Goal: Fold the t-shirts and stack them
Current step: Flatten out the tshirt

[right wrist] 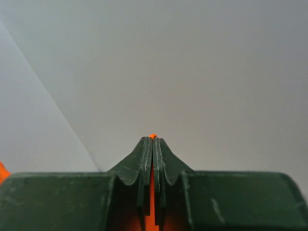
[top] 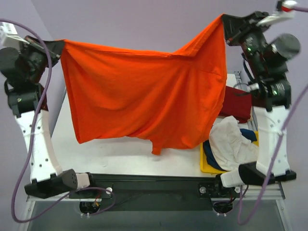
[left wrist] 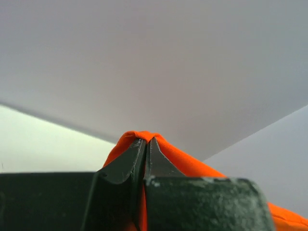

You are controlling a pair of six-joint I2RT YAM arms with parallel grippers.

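Note:
A bright orange t-shirt [top: 144, 96] hangs spread in the air above the table, held by two top corners. My left gripper [top: 58, 45] is shut on its left corner; in the left wrist view orange cloth [left wrist: 144, 136] bulges over the closed fingertips. My right gripper [top: 224, 19] is shut on the right corner, with a sliver of orange [right wrist: 152, 136] showing between the pressed jaws. A dark red t-shirt [top: 237, 103] lies at the table's right. White [top: 233, 144] and navy blue [top: 211, 155] t-shirts are heaped at the front right.
A yellow bin [top: 207, 166] sits under the white and navy heap at the front right. The white table [top: 110, 151] shows below the hanging shirt. Both wrist cameras face a plain pale wall.

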